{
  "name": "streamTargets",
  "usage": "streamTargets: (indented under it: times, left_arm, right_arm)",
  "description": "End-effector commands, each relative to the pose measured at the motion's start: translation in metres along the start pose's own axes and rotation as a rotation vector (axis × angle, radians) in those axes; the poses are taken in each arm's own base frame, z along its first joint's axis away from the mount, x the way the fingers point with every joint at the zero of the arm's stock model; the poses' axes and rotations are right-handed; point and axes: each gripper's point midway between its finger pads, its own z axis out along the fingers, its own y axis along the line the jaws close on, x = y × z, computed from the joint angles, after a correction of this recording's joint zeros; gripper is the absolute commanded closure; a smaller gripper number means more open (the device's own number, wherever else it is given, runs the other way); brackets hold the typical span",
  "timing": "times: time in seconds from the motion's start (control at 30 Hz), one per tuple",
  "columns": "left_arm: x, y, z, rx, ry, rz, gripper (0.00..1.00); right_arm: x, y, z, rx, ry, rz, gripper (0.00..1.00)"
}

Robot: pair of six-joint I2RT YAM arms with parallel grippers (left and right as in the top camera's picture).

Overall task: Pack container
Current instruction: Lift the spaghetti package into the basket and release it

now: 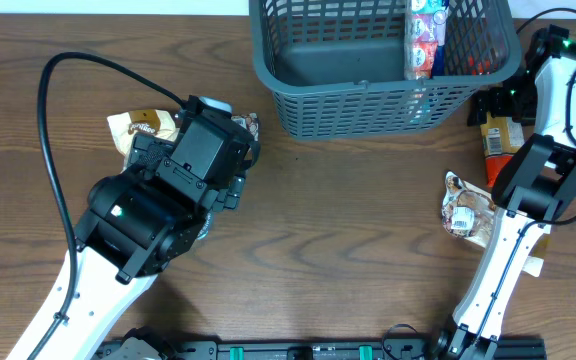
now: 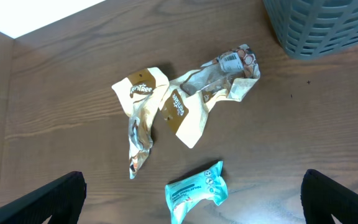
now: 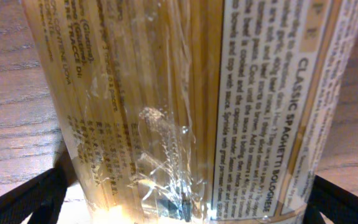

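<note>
The container (image 1: pixel 368 100), a dark grey-blue lattice basket, stands at the table's far middle, with a colourful packet (image 1: pixel 426 35) upright against its right wall. Its corner shows in the left wrist view (image 2: pixel 328 25). My left gripper (image 2: pixel 194 202) is open above the table, with a teal wipes packet (image 2: pixel 196 191) lying below it. Crumpled cream-and-brown snack packets (image 2: pixel 166 106) lie beyond it. My right gripper (image 3: pixel 185 205) is open right of the basket, low over a spaghetti packet (image 3: pixel 185 99) that fills its view. This packet also shows in the overhead view (image 1: pixel 498 140).
A crumpled clear-and-brown packet (image 1: pixel 465 210) lies on the table near the right arm's base. The left arm (image 1: pixel 158 210) covers part of the left packets (image 1: pixel 138 125) from above. A black cable (image 1: pixel 58 150) loops over the left side.
</note>
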Motion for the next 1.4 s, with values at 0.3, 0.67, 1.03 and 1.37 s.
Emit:
streamTargets:
  times: [0.3, 0.67, 1.03, 1.37]
  left_arm:
    - [-0.001, 0.004, 0.001, -0.022, 0.001, 0.007, 0.01]
    - [-0.001, 0.004, 0.001, -0.022, 0.000, 0.007, 0.01]
    - [-0.001, 0.004, 0.001, -0.022, 0.000, 0.006, 0.01]
    - [-0.004, 0.003, 0.001, -0.020, -0.009, 0.001, 0.01]
  right_arm:
    - [0.020, -0.005, 0.029, 0.034, 0.095, 0.044, 0.98]
    - [-0.004, -0.051, -0.066, 0.186, -0.088, 0.232, 0.98]
    - [0.014, -0.066, -0.319, 0.301, -0.605, 0.372, 0.98]
    - [0.057, 0.018, -0.474, 0.218, -1.002, 0.350, 0.99]
